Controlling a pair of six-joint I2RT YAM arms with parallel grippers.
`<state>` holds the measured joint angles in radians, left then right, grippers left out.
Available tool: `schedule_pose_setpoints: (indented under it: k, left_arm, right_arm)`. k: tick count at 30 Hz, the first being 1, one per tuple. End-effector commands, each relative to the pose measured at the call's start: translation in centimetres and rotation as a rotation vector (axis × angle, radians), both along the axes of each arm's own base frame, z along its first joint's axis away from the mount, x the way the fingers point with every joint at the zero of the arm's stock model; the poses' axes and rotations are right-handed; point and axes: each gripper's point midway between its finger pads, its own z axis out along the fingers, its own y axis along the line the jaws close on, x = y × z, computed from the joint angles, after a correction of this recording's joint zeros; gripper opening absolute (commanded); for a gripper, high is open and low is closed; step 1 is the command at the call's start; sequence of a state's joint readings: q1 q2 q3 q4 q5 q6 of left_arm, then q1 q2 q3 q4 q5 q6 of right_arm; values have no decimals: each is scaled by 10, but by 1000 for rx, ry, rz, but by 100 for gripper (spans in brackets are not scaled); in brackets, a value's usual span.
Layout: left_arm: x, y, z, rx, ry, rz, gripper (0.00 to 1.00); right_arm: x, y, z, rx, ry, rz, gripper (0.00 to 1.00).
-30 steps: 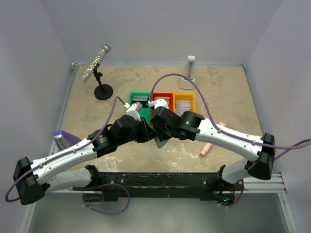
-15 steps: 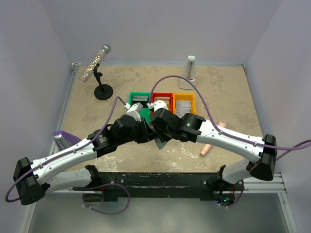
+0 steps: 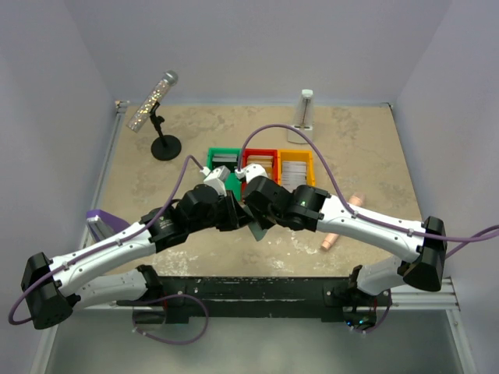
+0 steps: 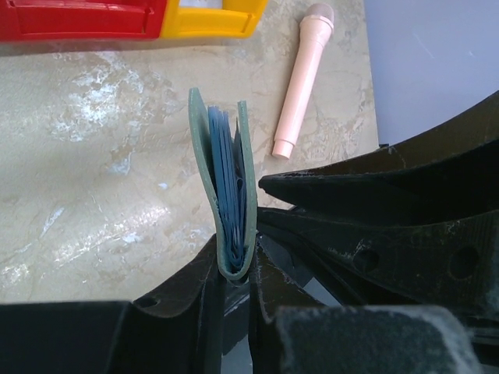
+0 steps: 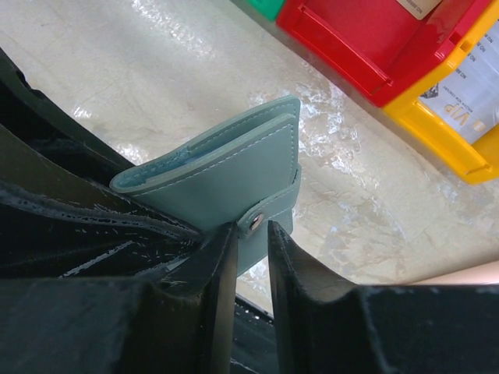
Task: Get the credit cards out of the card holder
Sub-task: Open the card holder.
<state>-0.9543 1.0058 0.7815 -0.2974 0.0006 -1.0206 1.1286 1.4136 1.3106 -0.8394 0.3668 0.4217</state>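
Note:
The card holder (image 4: 226, 179), a pale blue-green folded wallet, stands on edge above the table. My left gripper (image 4: 236, 269) is shut on its folded spine. Thin blue edges of the credit cards (image 4: 231, 183) show packed between its two panels. In the right wrist view the card holder (image 5: 226, 167) shows its outer face and its snap tab (image 5: 269, 209). My right gripper (image 5: 251, 230) is open by a narrow gap, one fingertip on each side of the tab's end. From above, both grippers meet at the card holder (image 3: 257, 228) at the table's near middle.
Green (image 3: 212, 158), red (image 3: 269, 151) and yellow (image 3: 309, 166) bins with papers sit just beyond the grippers. A pink toy microphone (image 3: 337, 230) lies to the right. A glittery microphone on a black stand (image 3: 160, 117) is at back left, a white upright object (image 3: 306, 109) at the back.
My right gripper's jaws have narrowed around the snap tab and the right wrist has crept slightly down. The left gripper holds the card holder as before.

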Motion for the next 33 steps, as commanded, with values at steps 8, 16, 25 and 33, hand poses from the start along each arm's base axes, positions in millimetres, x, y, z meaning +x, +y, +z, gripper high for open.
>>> schedule_pose_setpoints:
  k: [8, 16, 25, 33]
  left_arm:
    - [-33, -28, 100, -333, -98, -202, 0]
    - [-33, -24, 97, -319, -101, -196, 0]
    - [-27, -10, 74, -236, -95, -129, 0]
    - [-18, 13, 40, -144, -73, -38, 0]
  right_arm:
    - [12, -14, -20, -97, -23, -30, 8]
    - [6, -18, -22, -87, -2, -32, 0]
    - [1, -26, -18, -54, 2, -50, 0]
    - [0, -38, -15, -36, 3, -85, 0]
